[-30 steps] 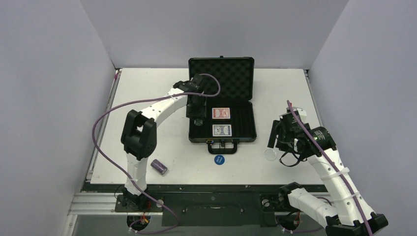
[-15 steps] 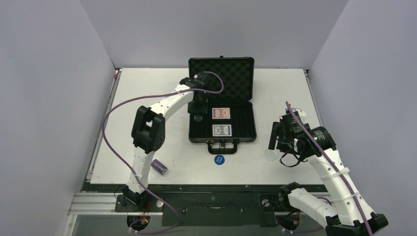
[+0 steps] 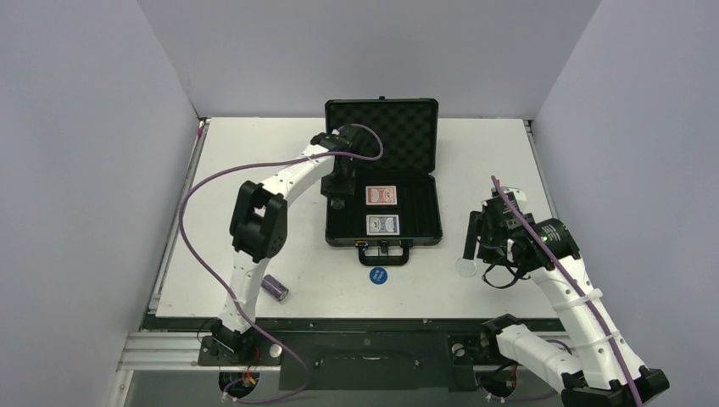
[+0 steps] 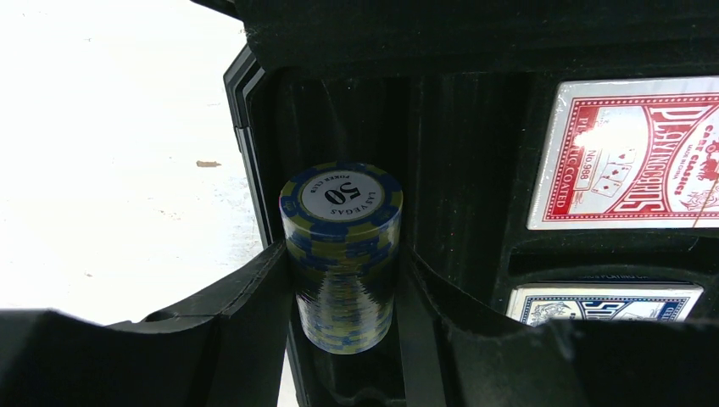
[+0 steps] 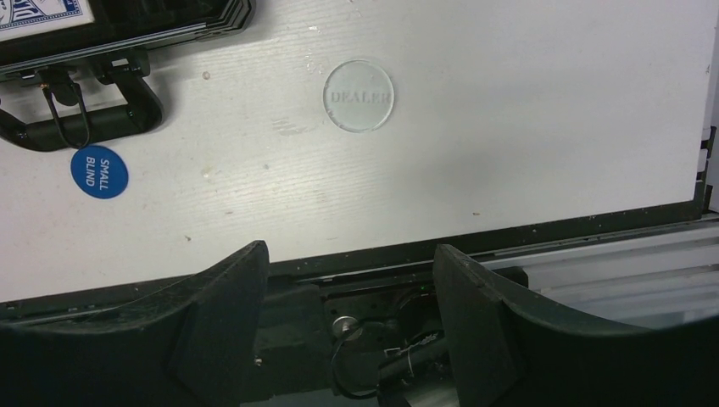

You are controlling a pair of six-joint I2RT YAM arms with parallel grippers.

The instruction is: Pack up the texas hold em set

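The left gripper (image 4: 343, 280) clamps the chip stack (image 4: 342, 242) in the left channel of the case (image 3: 394, 136), its long axis along that channel, while the right gripper (image 5: 349, 259), open, hovers near the clear disc (image 5: 359, 95).

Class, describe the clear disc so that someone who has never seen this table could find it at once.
Find the open black case mid-table, then look to the tabletop right of its handle. The clear disc lies flat there. Unlike the blue disc by the handle, marked SMALL BLIND, it is see-through and reads DEALER.
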